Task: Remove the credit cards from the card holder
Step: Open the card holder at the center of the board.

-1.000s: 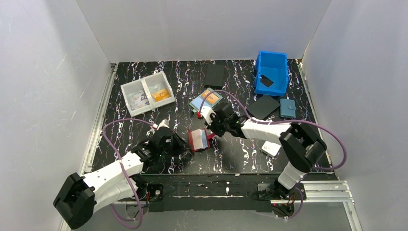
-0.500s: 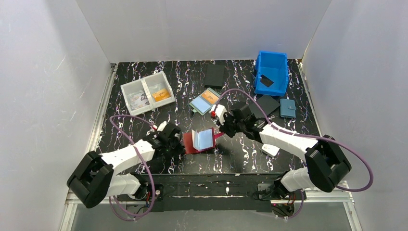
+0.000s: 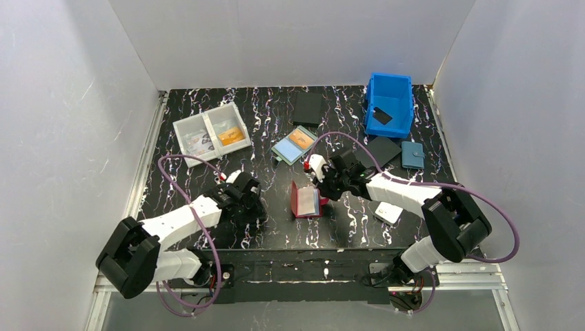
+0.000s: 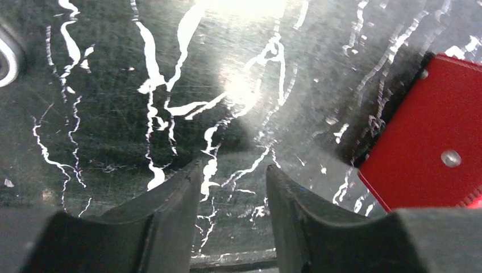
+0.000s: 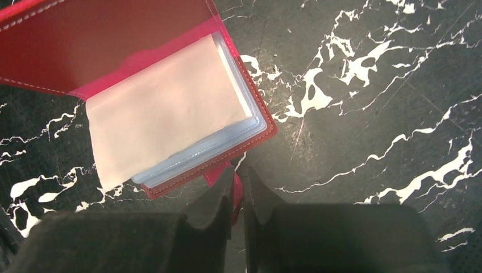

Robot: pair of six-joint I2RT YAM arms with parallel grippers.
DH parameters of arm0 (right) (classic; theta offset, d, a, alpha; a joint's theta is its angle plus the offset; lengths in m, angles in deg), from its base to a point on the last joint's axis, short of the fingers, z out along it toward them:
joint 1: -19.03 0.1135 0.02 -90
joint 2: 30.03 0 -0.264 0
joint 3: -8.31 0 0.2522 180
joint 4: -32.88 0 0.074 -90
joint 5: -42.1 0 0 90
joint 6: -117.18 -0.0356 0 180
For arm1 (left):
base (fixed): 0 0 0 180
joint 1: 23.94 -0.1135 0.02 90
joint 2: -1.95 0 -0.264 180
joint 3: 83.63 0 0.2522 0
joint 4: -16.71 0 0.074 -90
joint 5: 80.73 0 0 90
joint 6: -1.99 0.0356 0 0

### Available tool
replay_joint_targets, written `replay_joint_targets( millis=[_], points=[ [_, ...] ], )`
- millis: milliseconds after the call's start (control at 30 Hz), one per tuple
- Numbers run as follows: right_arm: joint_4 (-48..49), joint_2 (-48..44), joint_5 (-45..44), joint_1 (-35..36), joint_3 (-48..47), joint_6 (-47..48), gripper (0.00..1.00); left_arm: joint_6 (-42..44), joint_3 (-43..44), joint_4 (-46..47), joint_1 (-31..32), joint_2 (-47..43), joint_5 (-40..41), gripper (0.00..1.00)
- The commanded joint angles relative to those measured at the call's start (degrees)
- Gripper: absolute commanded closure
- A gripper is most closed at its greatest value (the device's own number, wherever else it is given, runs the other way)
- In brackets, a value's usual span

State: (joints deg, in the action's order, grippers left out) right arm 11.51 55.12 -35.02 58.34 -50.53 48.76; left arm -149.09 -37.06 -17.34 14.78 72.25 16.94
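card holder point(image 3: 304, 200) stands half open on the table point(image 3: 262, 124), near the front edge, between the two arms, red cover up and the inside turned to the right arm. right gripper point(image 5: 237, 190) is low at its near edge, fingers pressed close together with the little red snap tab point(image 5: 233, 183) pinched between them. left gripper point(image 4: 233, 176) hangs just beside the holder's red back, jaws spread, nothing between them, not touching it.

progress, as i read it: the opening is done, the emptying is not. the credit cards point(image 5: 165, 108) are inside, one pale paper sheet showing on top of the clear sleeves point(image 5: 239, 136), and no card lies loose on the table by the holder. every pull-out is left to do.

the count: one card holder, one blank paper sheet in plain sight, a stack of several sleeves under it, and how many cards they hide i cannot tell. two grippers. further back, one blue bin point(image 3: 390, 77), one clear two-part tray point(image 3: 212, 135), one teal-framed case point(image 3: 294, 146) and one small blue wallet point(image 3: 413, 155), all well apart from the holder.
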Motion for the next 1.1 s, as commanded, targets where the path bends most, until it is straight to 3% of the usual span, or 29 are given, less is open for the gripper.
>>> replay_joint_targets(
  millis=[0, 133, 267, 500, 667, 800, 867, 1000, 1067],
  points=[
    [0.29, -0.90, 1.40, -0.04, -1.44, 0.13, 0.76, 7.05, 1.33, 0.65, -0.18, -6.37, -4.43, 0.53],
    [0.41, -1.36, 1.65, -0.43, -1.59, -0.08, 0.60, 12.87, -1.69, 12.75, 0.33, -15.99, -16.12, 0.40],
    [0.69, -2.05, 3.56, -0.98, -1.60, -1.32, 0.50, 17.87, 0.09, 17.48, 5.17, -17.62, -20.32, 0.39],
    [4.05, -0.32, 0.41, -1.08, -1.24, -7.52, 0.52, 26.03, 7.48, 19.36, 19.94, -6.72, -9.52, 0.40],
    [5.84, 1.85, -1.71, -1.08, -1.50, -12.25, 0.56, 31.29, 11.42, 19.82, 27.80, 1.29, 6.43, 0.45],
    [6.73, 3.57, -1.12, -1.50, -1.83, -15.43, 0.56, 33.73, 9.71, 24.66, 30.80, 5.07, 16.47, 0.42],
    [6.66, 5.63, 0.20, -1.95, -2.50, -17.75, 0.55, 34.17, 15.71, 22.86, 31.24, 12.38, 19.77, 0.33],
    [6.39, 7.15, 3.84, -4.93, -2.53, -19.99, 0.56, 24.85, 17.71, 15.50, 30.41, 21.00, 31.48, 0.27],
    [6.32, 7.51, 3.99, -4.95, -2.56, -20.00, 0.56, 20.34, 17.98, 12.60, 27.62, 22.59, 30.77, 0.26]
  ],
)
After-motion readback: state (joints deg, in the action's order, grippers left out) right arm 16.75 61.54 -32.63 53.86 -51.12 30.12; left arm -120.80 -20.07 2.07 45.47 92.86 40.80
